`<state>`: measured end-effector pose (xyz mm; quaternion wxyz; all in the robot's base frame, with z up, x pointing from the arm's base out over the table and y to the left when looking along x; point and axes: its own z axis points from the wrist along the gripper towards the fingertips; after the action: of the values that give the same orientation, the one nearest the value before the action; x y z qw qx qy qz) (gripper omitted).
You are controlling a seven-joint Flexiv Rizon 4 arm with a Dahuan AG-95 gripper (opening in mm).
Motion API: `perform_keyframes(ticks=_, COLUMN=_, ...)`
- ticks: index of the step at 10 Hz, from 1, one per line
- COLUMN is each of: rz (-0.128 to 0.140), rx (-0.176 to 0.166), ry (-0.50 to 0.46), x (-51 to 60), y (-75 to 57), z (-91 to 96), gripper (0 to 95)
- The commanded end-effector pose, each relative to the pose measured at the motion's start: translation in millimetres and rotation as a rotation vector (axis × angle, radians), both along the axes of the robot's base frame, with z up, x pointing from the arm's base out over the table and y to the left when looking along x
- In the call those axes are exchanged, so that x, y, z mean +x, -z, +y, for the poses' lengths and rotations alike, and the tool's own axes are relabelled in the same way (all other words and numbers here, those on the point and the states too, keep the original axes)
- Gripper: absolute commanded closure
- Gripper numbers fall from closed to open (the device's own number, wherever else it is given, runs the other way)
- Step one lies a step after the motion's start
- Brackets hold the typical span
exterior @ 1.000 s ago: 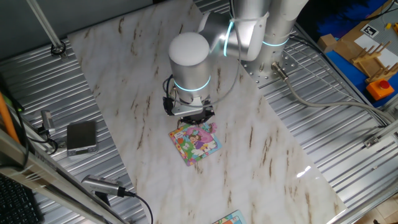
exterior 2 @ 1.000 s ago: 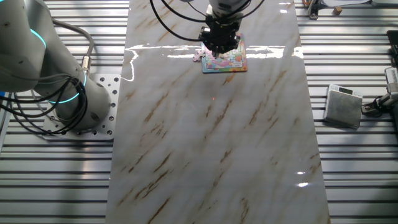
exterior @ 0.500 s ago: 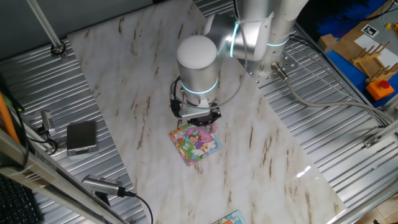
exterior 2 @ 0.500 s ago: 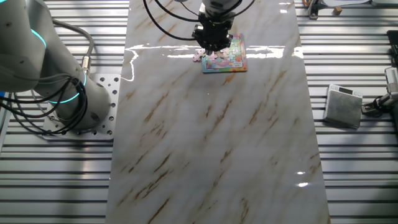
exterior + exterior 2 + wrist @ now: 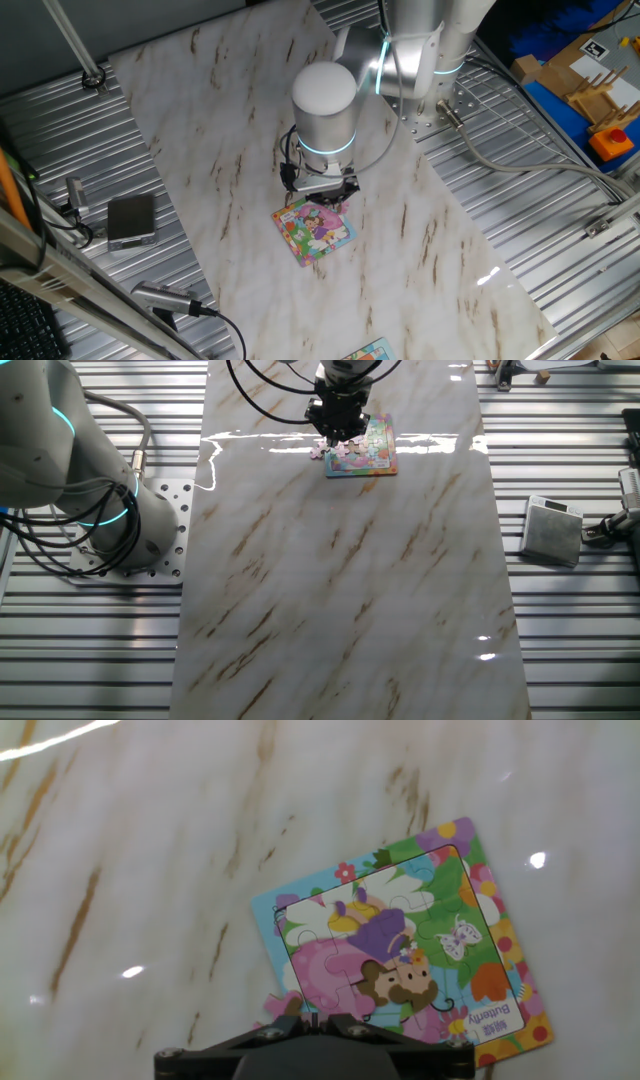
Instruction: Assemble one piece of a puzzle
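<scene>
Since a second ago my arm has moved only a little above the marble, so the gripper (image 5: pixel 322 192) still hangs over the puzzle's far corner, and in the other fixed view the gripper (image 5: pixel 337 428) has shifted slightly toward the board's left edge.

From the hand view I see the puzzle (image 5: pixel 405 957) as a flat, glossy square board tilted on the table (image 5: pixel 150 850), just ahead of the gripper body and running under it. It has a wavy coloured border in green, yellow and blue, a cartoon figure in pink and purple, and faint interlocking seams across the print. That table is polished white marble with brown streaks and bright reflections.

Just beside the gripper, at the board's near corner, the piece (image 5: pixel 281 1009) shows as a small pink lobed shape lying on the marble, touching or nearly touching the board's edge; the dark housing cuts off its lower part. In the other fixed view the piece (image 5: pixel 318 450) is a pale pink speck left of the puzzle (image 5: pixel 362 448).

The jaws are closed and hold nothing, though the wrist hides the fingers in both fixed views
</scene>
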<state>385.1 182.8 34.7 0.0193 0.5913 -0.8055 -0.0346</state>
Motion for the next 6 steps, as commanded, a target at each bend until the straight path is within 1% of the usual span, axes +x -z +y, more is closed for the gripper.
perform_keyframes(ticks=1, rz=0.0, rx=-0.002, ry=-0.013, x=-0.3, y=0.3, z=-0.1, gripper=95.0)
perform_keyframes(ticks=2, rz=0.0, rx=-0.003, ry=-0.009, x=-0.3, y=0.3, z=-0.1, gripper=95.0)
perform_keyframes(ticks=4, rz=-0.002, rx=-0.001, ry=0.036, x=-0.7, y=0.2, z=-0.1, gripper=95.0)
perform_keyframes(ticks=6, rz=-0.001, rx=-0.002, ry=0.064, x=-5.3, y=-0.8, z=0.0, gripper=95.0)
